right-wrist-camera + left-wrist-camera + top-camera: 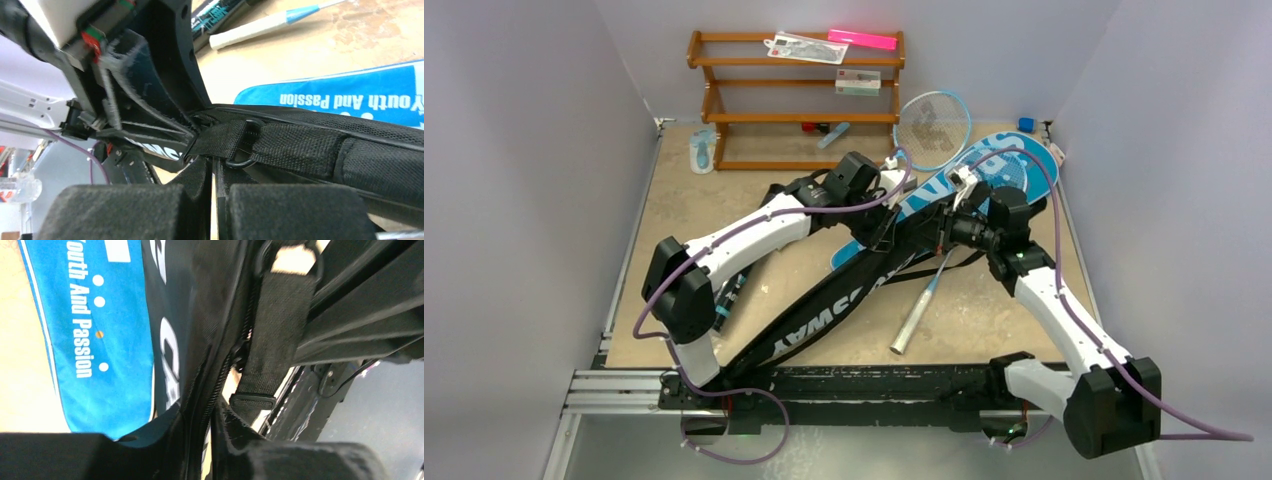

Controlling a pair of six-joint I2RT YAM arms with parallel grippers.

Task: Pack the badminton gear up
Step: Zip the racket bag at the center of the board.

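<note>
The black "CROSSWAY" racket cover point(824, 315) lies diagonally across the table, its upper end lifted between both arms. It partly overlies the blue racket cover point(1014, 165). My left gripper point(884, 215) is slightly open around the black cover's zipper edge point(200, 315), which runs down between its fingers point(210, 440). My right gripper point(951, 232) is shut just under the cover's strap and D-ring point(240, 150), with only a thin slit between its pads point(214, 200). I cannot tell whether anything thin is pinched there. A racket with a white grip point(914, 320) lies beside the black cover. A light-blue racket head point(932, 128) rests at the back.
The brown wooden rack point(796, 100) stands at the back wall, with a pink bar point(862, 40) and clear packets on top. A clear packet point(702, 150) lies at its left end. A small blue object point(1026, 124) sits in the back right corner. Grey walls close in both sides.
</note>
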